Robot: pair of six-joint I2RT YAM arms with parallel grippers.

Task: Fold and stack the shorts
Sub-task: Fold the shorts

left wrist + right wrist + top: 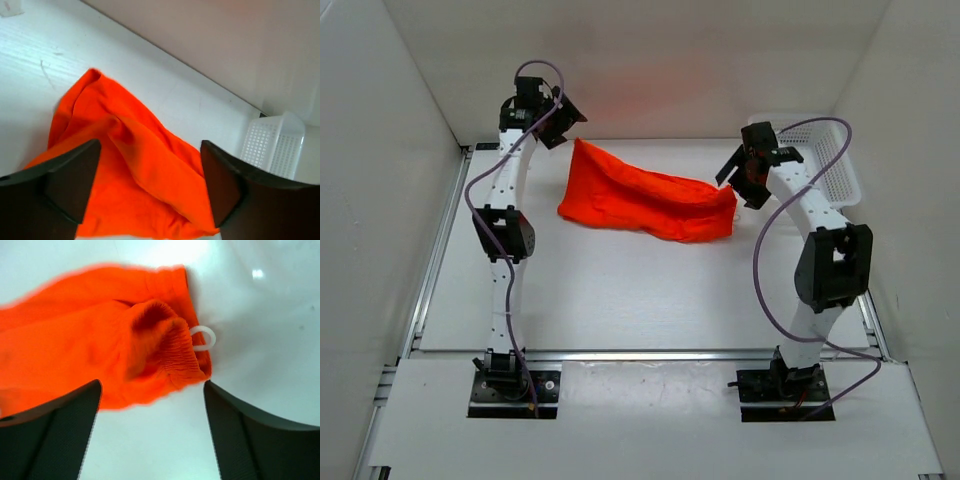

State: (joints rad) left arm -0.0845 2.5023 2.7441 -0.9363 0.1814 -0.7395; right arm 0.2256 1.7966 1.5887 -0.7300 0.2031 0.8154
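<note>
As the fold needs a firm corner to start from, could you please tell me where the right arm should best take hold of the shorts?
Grip the gathered waistband at the right end of the shorts, beside the white drawstring loop. The elastic bunches there into a thick raised ridge, so the right gripper, which hangs open above it, could probably come straight down and pinch across the ridge.
</note>
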